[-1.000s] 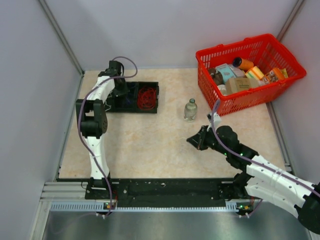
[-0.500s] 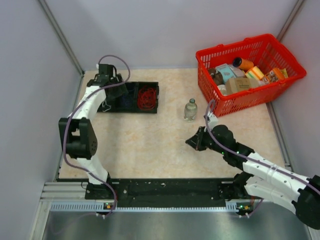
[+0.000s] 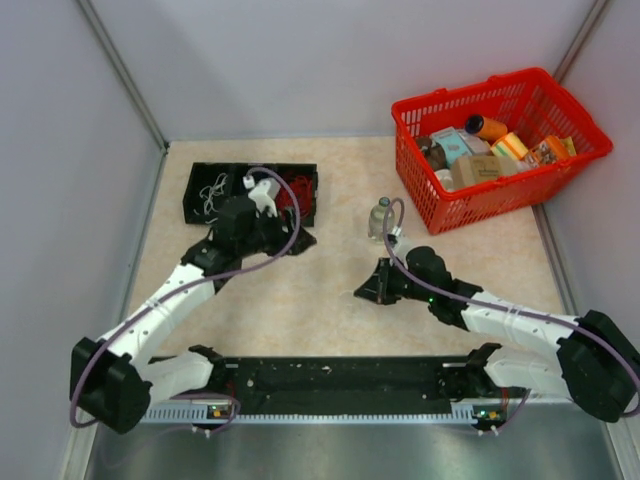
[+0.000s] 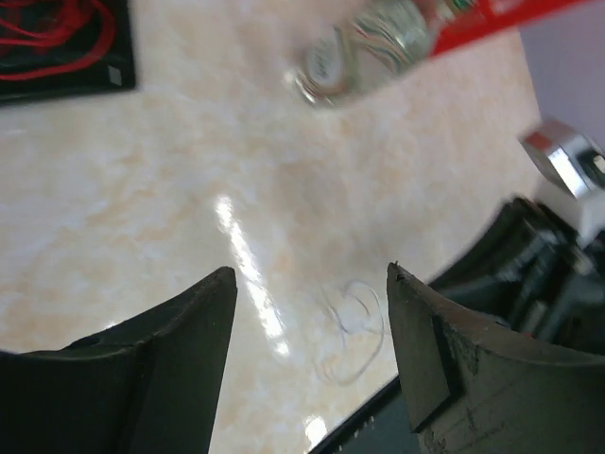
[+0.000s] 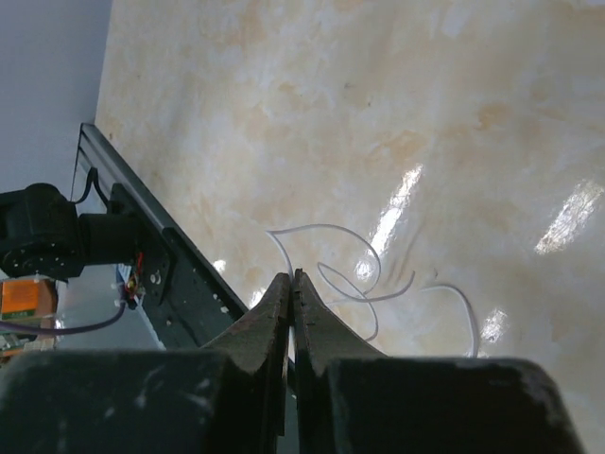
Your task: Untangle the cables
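Mostly sorted, I judge: red cable (image 4: 49,40) and white cable (image 3: 212,190) lie in separate compartments of the far-left tray (image 3: 193,214). One pale cable (image 5: 352,274) lies loose on the counter (image 3: 300,315), near middle. Left end effector (image 4: 312,284) gapes empty. Right end effector (image 5: 292,280) is closed at that cable's end; grip unclear.

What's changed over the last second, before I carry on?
The left gripper has left the black tray's left end, swung towards the middle and opened, empty. A white cable bunch now shows at that end. The shut right gripper slid slightly left. The red cable bunch, clear glass bottle and red plastic basket stayed put.
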Motion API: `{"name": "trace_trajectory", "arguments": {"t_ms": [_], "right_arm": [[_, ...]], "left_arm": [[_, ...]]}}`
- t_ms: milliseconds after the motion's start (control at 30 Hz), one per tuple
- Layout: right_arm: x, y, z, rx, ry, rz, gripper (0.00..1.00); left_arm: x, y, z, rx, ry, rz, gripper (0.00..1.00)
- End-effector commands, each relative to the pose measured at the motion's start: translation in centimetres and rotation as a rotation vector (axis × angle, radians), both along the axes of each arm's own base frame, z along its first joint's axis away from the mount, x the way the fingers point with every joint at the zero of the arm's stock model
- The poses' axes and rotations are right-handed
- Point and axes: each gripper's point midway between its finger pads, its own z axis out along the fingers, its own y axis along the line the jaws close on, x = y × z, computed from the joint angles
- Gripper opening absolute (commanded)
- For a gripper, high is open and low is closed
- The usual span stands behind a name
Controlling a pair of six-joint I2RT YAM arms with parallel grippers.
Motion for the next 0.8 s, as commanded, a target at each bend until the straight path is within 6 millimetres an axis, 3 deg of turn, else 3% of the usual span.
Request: {"name": "trace_trajectory", "arguments": {"t_ms": [0, 67, 167, 333, 533, 633, 767], "right_arm": [[-0.6, 1.2, 0.3, 0.015, 0.007, 0.067, 0.00], [-1.1, 0.6, -0.6, -0.022, 0.030, 0.077, 0.02], [-1.4, -1.0, -1.1, -0.055, 0.025, 0.033, 0.26], [-0.7, -4.6, -1.0, -0.112, 0.029, -0.108, 0.43], [1.6, -12.9, -0.7, -0.238, 0.051, -0.492, 0.58], [1.8, -14.6, 1.3, -0.182, 0.002, -0.558, 0.61], [1.4, -15.1, 3.2, -0.122, -0.069, -0.574, 0.63]], "left_arm": [[-5.0, -3.2, 1.8, -0.011, -0.156, -0.218, 0.70], [-7.2, -3.6, 1.0, -0.009, -0.169, -0.279, 0.71], [-10.5, -4.8, -0.7, -0.020, -0.143, -0.381, 0.70], [-13.7, -7.1, -3.6, 0.074, -0.122, -0.462, 0.72], [-14.0, -10.1, -7.0, 0.415, -0.116, -0.437, 0.78], [-13.7, -10.4, -9.4, 0.559, 0.004, -0.395, 0.80], [-14.7, -11.0, -11.3, 0.669, 0.083, -0.385, 0.82]]}}
